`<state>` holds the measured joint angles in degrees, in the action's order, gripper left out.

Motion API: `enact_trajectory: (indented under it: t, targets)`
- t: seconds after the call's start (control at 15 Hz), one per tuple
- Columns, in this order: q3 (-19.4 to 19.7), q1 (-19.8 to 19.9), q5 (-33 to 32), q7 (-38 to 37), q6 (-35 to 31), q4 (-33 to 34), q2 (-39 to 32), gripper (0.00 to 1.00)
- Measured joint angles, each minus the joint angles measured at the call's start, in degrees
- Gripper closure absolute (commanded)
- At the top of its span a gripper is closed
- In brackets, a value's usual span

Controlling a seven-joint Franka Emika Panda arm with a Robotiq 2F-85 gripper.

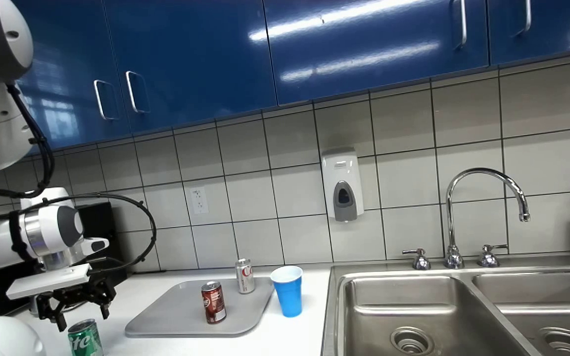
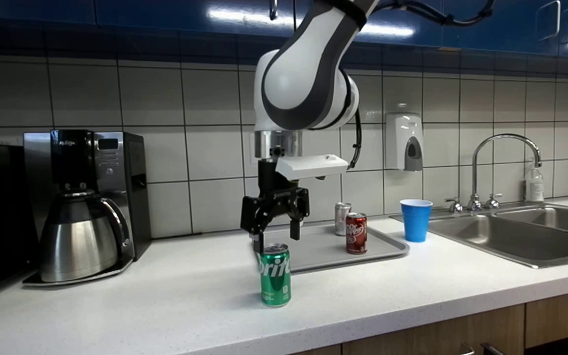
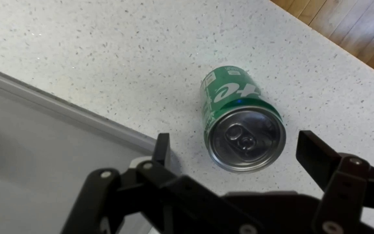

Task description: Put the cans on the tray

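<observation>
**Lining up what looks like the last pick**

I'm reading this as the approach: the green can [image 2: 275, 282] is standing upright on the counter [image 2: 165, 296], near the tray [image 2: 321, 249] but off it. The gripper [image 2: 277, 238] is hovering at its top, fingers [image 3: 317, 157] spread, one to each side in the wrist view and pinching nothing. I can't tell whether the tips are reaching below that top. The next move is probably calling for a slight descent with the can centred, a squeeze on its wall, then a lift over the tray's rim.

Counting, I'm seeing three cans: this green one, plus a red can [image 2: 356, 234] and a silver can [image 2: 341, 219], both standing on the tray. I'm also counting one tray, one gripper and one blue cup [image 2: 416, 222], sitting beside the tray.
</observation>
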<state>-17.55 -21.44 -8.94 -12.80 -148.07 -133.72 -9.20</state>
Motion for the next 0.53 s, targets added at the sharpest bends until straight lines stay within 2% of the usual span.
enact_trajectory:
  t: [0.53]
  targets:
    - [0.22,-1.93,-1.25,-0.01,-0.06,3.17,-4.82,0.0]
